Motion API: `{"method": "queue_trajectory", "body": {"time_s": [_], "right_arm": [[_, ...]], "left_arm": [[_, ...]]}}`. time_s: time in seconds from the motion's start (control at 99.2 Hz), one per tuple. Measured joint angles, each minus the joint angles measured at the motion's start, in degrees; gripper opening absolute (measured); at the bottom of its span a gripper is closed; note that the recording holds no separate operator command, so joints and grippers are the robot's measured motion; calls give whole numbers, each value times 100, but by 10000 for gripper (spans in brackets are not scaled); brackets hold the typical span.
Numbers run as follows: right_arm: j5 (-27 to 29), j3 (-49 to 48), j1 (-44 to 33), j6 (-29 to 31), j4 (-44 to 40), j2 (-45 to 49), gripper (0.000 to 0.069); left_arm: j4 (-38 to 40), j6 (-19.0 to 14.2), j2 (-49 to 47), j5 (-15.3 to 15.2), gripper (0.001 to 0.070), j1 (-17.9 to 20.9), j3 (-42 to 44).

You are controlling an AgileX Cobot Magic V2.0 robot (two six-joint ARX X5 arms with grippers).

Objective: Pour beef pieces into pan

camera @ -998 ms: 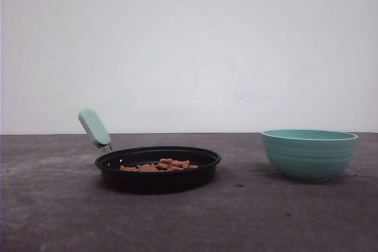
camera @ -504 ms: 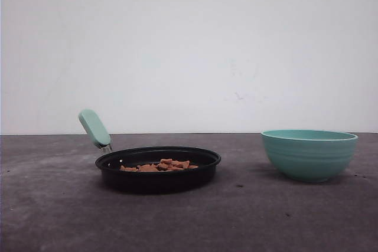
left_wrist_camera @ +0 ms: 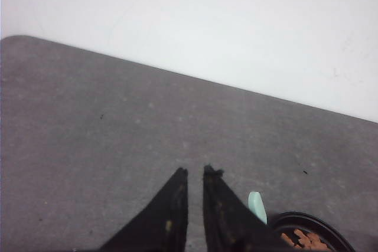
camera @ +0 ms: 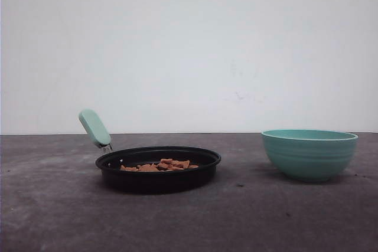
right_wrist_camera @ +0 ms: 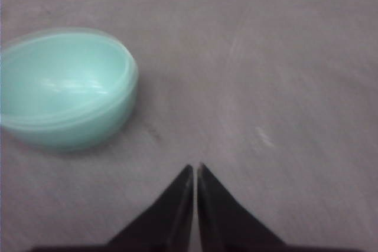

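The black pan (camera: 158, 170) rests on the grey table left of centre, its mint-green handle (camera: 94, 128) sticking up toward the back left. Reddish-brown beef pieces (camera: 158, 165) lie inside it. In the left wrist view, the pan's rim (left_wrist_camera: 307, 219), some beef pieces (left_wrist_camera: 304, 239) and the handle tip (left_wrist_camera: 256, 206) show beside my left gripper (left_wrist_camera: 195, 172), which is shut and holds nothing above bare table. My right gripper (right_wrist_camera: 194, 166) is shut too and holds nothing, hovering over the table apart from the teal bowl (right_wrist_camera: 62, 87).
A teal ribbed bowl (camera: 309, 153) stands upright on the right side of the table; its inside looks bare in the right wrist view. A white wall runs behind the table's far edge (camera: 189, 133). Small dark specks (camera: 239, 185) dot the surface.
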Motion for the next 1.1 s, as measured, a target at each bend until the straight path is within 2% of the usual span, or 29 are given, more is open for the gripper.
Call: {"method": "queue_trajectory", "body": {"time_s": [0.081,1.099], "right_arm": [[44,-44,-66,-76,249,-42,10],[37,-59,-162,-59,251,-37,10]], "left_arm": [[15,0,0,2,22,2,-2],[24,0,-4,2,22,0,0]]}}
